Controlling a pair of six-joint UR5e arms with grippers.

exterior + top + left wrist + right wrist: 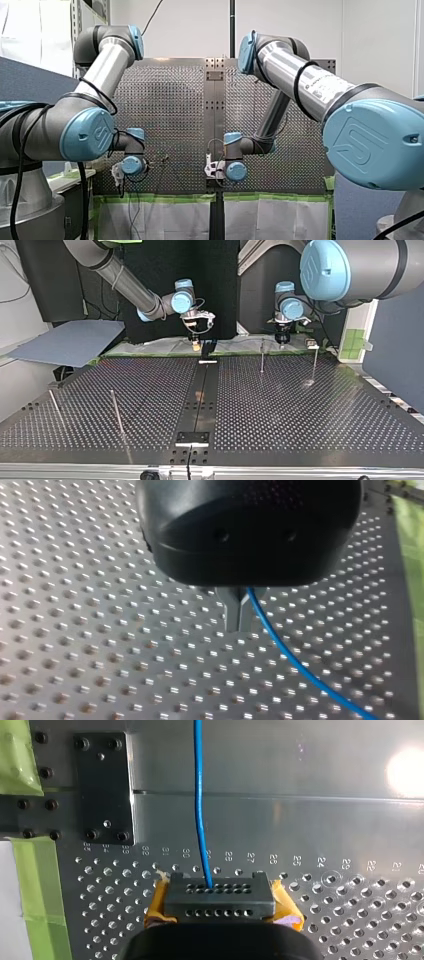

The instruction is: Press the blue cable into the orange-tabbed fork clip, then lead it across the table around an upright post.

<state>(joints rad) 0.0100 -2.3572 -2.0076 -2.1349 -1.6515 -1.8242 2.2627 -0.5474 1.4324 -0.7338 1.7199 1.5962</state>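
Observation:
In the left wrist view my left gripper (238, 620), black with metal fingers, is shut on the blue cable (295, 662), which trails away over the perforated table (100, 630). In the right wrist view the blue cable (199, 795) runs straight ahead from my right gripper (220, 897), which has yellow pads (156, 902) and looks shut on it. In the top view my right gripper (196, 344) hangs at the far middle and my left gripper (281, 341) hangs to its right. Neither wide view shows the cable, and I cannot make out an orange-tabbed clip.
Thin upright posts stand on the table: two at the top view's far right (262, 356) (314, 362) and two at its near left (117, 412) (55, 407). A black plate (104, 787) is bolted ahead of my right gripper. Green tape (30, 885) lines the table's edge.

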